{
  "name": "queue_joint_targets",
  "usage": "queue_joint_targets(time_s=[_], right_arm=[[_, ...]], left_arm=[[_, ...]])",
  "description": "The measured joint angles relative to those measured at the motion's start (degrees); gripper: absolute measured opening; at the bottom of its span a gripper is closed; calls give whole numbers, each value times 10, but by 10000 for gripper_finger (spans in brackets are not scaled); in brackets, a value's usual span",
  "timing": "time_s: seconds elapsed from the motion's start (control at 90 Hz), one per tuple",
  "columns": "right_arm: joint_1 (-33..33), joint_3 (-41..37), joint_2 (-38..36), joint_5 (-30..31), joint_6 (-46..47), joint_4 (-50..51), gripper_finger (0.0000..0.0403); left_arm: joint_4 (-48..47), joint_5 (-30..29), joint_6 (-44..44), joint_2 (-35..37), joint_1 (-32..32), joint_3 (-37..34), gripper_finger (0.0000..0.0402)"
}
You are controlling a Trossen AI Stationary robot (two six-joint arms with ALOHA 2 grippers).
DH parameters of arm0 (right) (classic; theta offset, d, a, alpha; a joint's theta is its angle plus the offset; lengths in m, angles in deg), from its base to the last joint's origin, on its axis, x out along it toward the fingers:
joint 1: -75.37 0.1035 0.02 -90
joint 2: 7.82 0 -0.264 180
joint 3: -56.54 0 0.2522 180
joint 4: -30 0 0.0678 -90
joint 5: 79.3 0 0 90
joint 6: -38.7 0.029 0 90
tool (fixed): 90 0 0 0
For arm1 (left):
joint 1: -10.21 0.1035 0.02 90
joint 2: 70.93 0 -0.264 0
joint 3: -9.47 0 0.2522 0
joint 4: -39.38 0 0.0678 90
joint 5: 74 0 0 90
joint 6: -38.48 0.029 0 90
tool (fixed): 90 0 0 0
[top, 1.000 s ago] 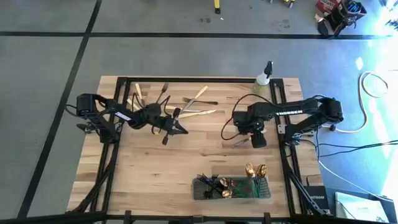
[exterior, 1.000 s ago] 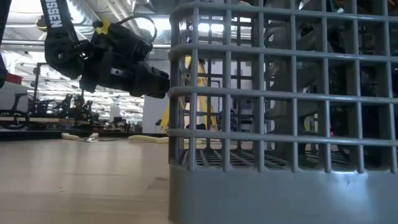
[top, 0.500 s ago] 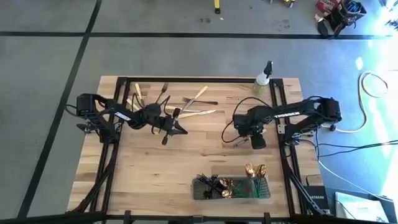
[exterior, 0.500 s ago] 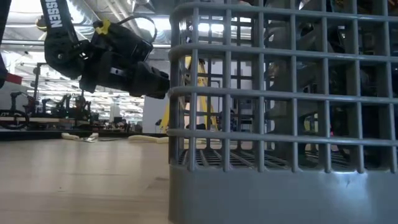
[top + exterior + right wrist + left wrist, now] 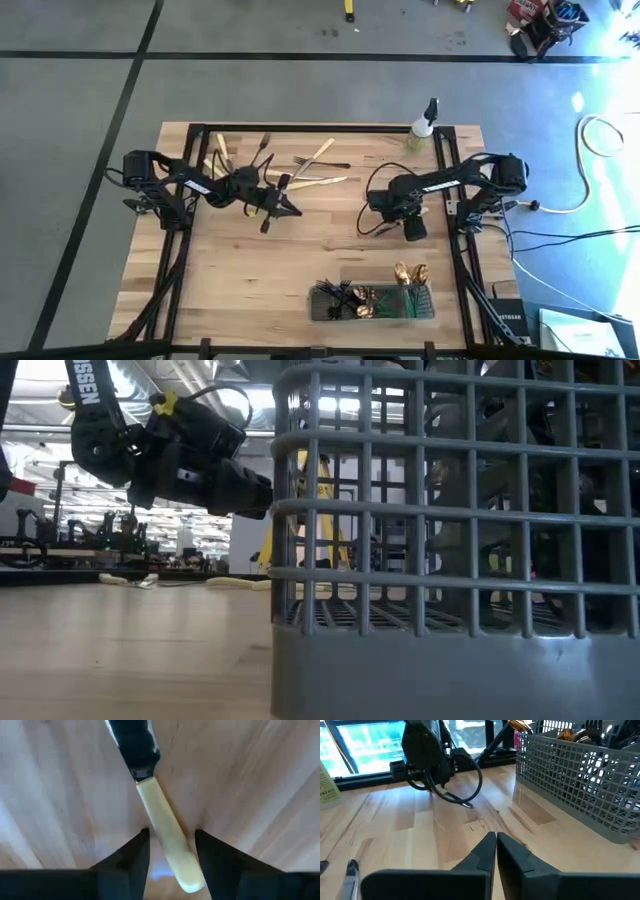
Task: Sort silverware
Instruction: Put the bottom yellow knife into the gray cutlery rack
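Overhead, the right gripper (image 5: 385, 222) is reaching down to the desk (image 5: 250, 270) right of centre, while the left gripper (image 5: 283, 208) is waiting left of centre beside scattered silverware (image 5: 320, 168). Closer, the right wrist view is showing its fingers (image 5: 131, 855) spread open around a cream-handled knife (image 5: 162, 835) lying flat, while the left wrist view is showing that arm's fingers (image 5: 482, 852) pressed together, gripping nothing, facing the mesh caddy (image 5: 580, 775).

the knife (image 5: 150, 795) blade runs off the right wrist view's edge.
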Motion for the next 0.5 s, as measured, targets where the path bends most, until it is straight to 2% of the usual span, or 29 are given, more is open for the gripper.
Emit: queue_joint_targets(time_s=[0.289,0.5], right_arm=[[0,24,3,-8,37,27,30],[0,50,3,-48,82,37,17]], left_arm=[[0,0,6,0,0,0,0],[0,1,6,0,0,0,0]])
